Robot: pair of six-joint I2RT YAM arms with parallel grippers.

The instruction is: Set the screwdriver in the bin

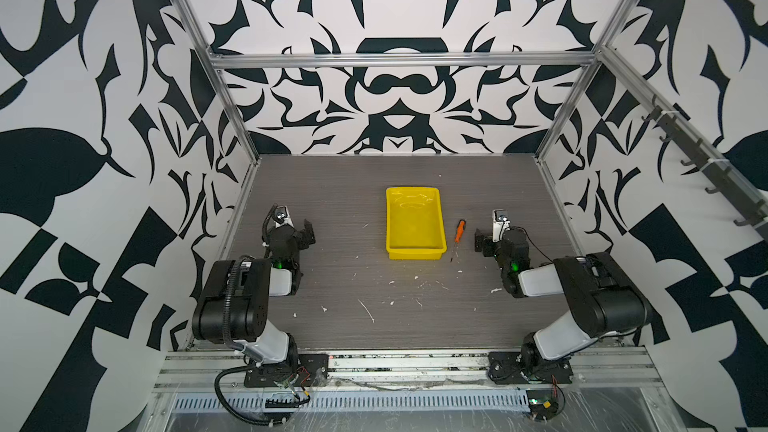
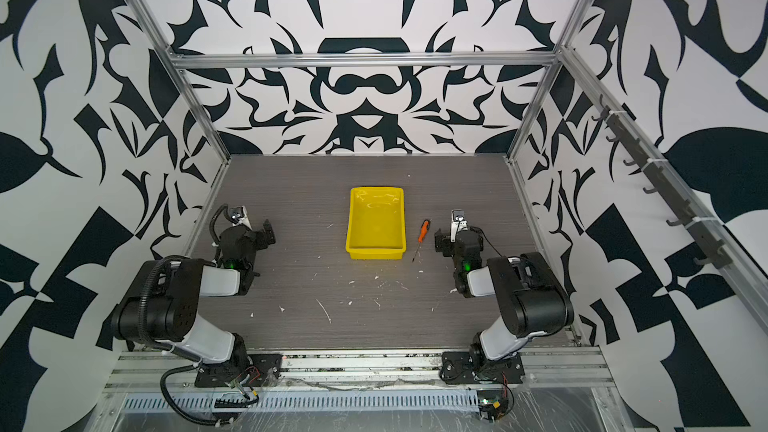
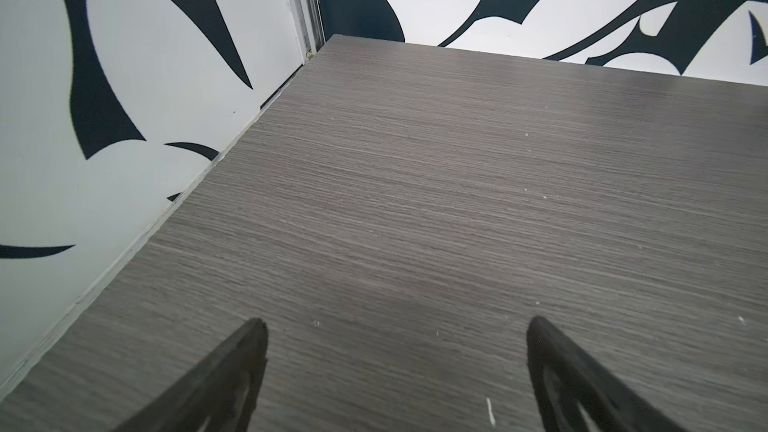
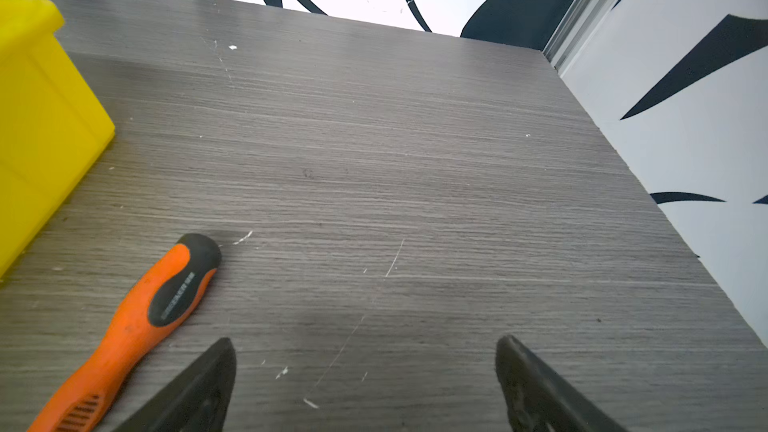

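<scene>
screwdriver (image 1: 458, 237) lies flat on the grey table (image 1: 340, 201), just right of the yellow bin (image 1: 415, 253) and not touching it, with its black cap toward the far side and its thin shaft pointing near. it looks light and stiff. i'd take it across the thick middle of the orange handle, where the dark grip panel sits, because the thin shaft would likely roll or slip between pads. it lies so low that the fingers probably need to come right down to the tabletop. the right gripper (image 4: 365, 351) sits just right of the handle, jaws spread wide and holding nothing, with the handle outside them. the bin is empty, shallow and glossy inside, so the tool may skid a little once let go. the left gripper (image 3: 397, 330) rests well off to the left, also spread wide over bare table.
</scene>
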